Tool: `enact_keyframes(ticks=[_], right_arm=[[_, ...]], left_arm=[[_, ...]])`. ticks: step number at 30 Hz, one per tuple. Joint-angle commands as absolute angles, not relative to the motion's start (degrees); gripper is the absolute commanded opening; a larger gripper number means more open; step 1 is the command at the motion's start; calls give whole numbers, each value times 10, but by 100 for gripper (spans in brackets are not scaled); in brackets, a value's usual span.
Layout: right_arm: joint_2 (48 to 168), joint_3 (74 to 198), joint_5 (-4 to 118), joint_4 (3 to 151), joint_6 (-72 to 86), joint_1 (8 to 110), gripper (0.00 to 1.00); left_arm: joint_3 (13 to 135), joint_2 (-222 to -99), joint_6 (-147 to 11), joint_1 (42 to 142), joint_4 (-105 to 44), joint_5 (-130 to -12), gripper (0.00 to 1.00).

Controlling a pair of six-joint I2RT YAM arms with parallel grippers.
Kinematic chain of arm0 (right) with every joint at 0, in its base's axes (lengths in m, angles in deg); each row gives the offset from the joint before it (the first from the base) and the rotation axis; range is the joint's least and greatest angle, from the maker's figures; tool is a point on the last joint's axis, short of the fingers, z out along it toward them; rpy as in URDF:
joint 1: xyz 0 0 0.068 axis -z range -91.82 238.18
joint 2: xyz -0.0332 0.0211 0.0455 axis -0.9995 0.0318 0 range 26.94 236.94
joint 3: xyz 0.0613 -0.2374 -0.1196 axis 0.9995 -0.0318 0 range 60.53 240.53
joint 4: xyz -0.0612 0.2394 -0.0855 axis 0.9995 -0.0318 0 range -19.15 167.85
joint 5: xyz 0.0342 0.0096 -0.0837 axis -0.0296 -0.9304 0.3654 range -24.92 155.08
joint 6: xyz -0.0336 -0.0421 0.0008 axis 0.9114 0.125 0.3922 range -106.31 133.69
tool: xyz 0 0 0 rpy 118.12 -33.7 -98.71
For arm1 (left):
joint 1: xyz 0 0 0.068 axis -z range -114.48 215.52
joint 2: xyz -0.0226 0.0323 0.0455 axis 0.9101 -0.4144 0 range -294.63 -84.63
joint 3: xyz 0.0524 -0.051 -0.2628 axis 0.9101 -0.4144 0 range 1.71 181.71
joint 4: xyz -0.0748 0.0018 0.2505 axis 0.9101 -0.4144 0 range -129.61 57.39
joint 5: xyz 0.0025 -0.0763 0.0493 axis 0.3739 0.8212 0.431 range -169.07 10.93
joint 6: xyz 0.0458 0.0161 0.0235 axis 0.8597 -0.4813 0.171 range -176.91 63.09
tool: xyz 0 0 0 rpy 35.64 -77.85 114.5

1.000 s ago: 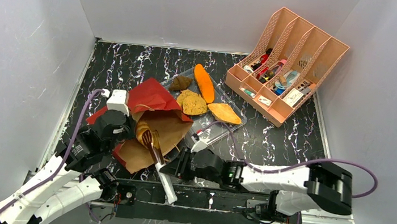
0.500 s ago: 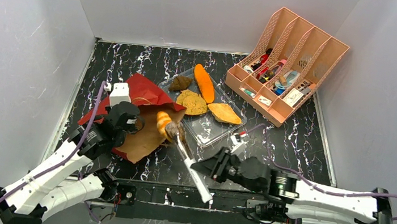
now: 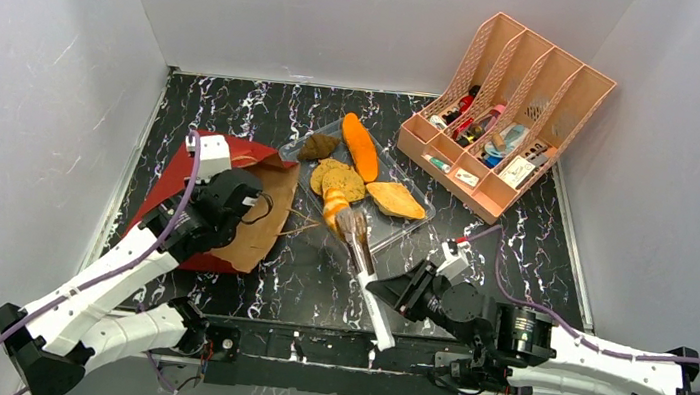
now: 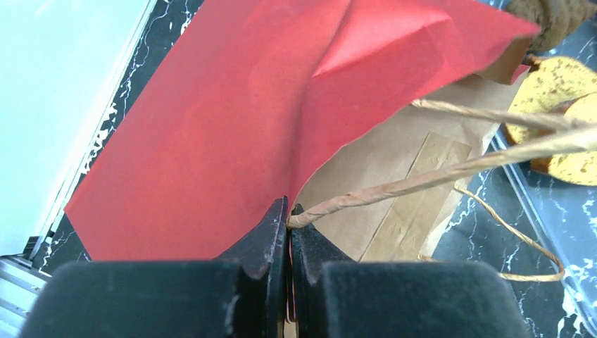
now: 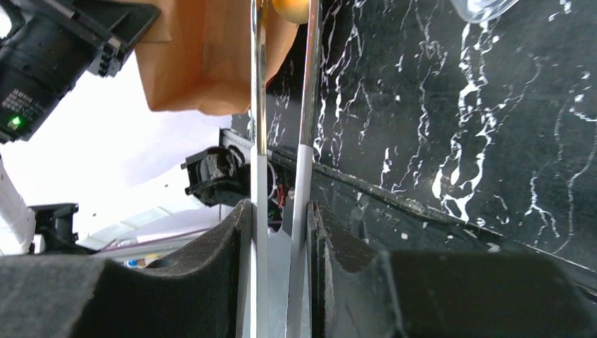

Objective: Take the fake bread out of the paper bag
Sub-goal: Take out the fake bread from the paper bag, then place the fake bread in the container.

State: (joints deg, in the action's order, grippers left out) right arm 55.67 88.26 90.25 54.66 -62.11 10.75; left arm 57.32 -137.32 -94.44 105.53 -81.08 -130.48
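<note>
The paper bag (image 3: 175, 198), red outside and kraft brown inside, lies flat at the left with its mouth toward the clear tray (image 3: 400, 231). My left gripper (image 3: 246, 207) is shut on the bag's rim, by a twisted handle (image 4: 422, 179), with the red bag wall (image 4: 232, 120) ahead of my left gripper (image 4: 288, 211). My right gripper (image 3: 395, 294) is shut on metal tongs (image 3: 359, 251). The tongs pinch an orange-brown piece of fake bread (image 3: 334, 208) at the tray's near-left edge. In the right wrist view the tongs (image 5: 281, 127) run up from my right gripper (image 5: 281, 218).
More fake bread lies in the tray: an orange loaf (image 3: 360, 146), a dark lump (image 3: 318, 146), a tan round (image 3: 343, 183) and a tan flat piece (image 3: 396, 200). A pink desk organizer (image 3: 508, 111) with small items stands at the back right. Grey walls enclose the black marble table.
My right arm swung right and away, carrying the tongs and the bread out of the bag's mouth to the tray's edge. The left gripper moved away from the near edge, and the bag lies flatter.
</note>
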Motion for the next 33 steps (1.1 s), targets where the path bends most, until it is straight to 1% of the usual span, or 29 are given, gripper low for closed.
enact_keyframes(ticks=[1, 12, 16, 22, 33], right_arm=[[541, 903, 975, 542, -641, 105, 0], [614, 867, 1055, 577, -660, 106, 0], [634, 863, 1075, 588, -660, 106, 0], [661, 858, 1094, 615, -653, 111, 0], [734, 856, 1064, 674, -630, 151, 0]], left_arm=[[614, -1353, -949, 1057, -822, -1323, 0], [722, -1313, -979, 1057, -829, -1253, 0], [744, -1301, -1002, 1057, -818, -1224, 0], [726, -1276, -1051, 1057, -772, -1179, 0], [682, -1238, -1150, 1057, -712, -1138, 0]])
